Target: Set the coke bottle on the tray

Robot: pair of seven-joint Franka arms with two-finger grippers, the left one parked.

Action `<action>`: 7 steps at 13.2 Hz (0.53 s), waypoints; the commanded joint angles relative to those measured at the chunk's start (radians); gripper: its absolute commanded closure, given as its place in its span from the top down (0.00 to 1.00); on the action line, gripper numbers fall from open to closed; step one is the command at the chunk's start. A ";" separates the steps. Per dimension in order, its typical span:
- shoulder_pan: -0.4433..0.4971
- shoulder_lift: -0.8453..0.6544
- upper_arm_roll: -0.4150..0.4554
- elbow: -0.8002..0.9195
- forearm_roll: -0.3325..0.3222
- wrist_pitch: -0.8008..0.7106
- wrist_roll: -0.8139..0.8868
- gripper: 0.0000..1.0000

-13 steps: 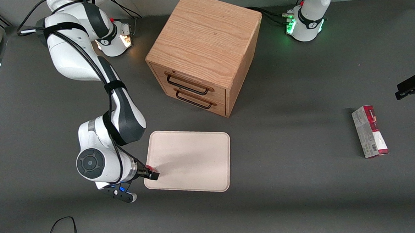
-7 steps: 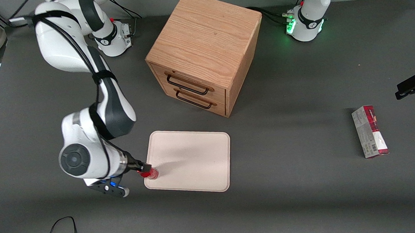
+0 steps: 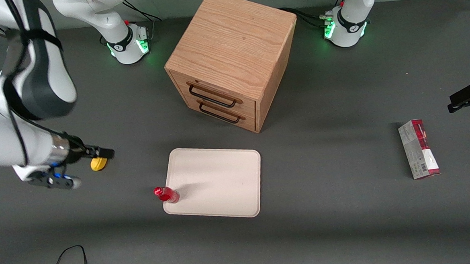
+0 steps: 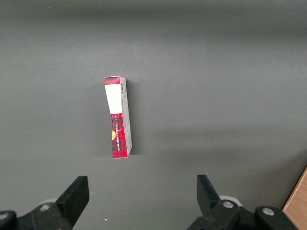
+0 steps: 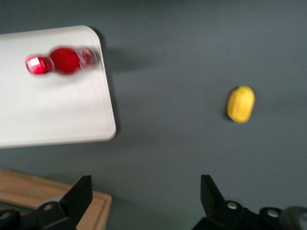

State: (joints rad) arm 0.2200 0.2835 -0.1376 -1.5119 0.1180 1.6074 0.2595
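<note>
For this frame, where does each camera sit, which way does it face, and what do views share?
Front view: high, facing the arms; shows cabinet, tray, coke bottle, lemon, right arm and its pincer.
Right wrist view: looks down past open pincer at bottle, tray, lemon, all shared with front.
Left wrist view: looks down at carton, shared with front.

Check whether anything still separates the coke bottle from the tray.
Nothing visible does: the coke bottle stands upright on the tray, at its corner nearest the working arm. The tool is empty and open, above the table near the yellow lemon.
</note>
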 commanded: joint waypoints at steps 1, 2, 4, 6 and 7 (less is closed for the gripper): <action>0.015 -0.274 -0.036 -0.267 0.012 0.034 -0.059 1.00; 0.015 -0.340 -0.037 -0.315 -0.006 0.034 -0.059 1.00; 0.016 -0.436 -0.033 -0.385 -0.064 0.034 -0.059 1.00; -0.054 -0.466 -0.004 -0.387 -0.064 0.014 -0.056 1.00; -0.130 -0.468 0.065 -0.370 -0.063 -0.024 -0.057 1.00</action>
State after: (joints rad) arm 0.1916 -0.1587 -0.1499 -1.8631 0.0653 1.6032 0.2202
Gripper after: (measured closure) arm 0.000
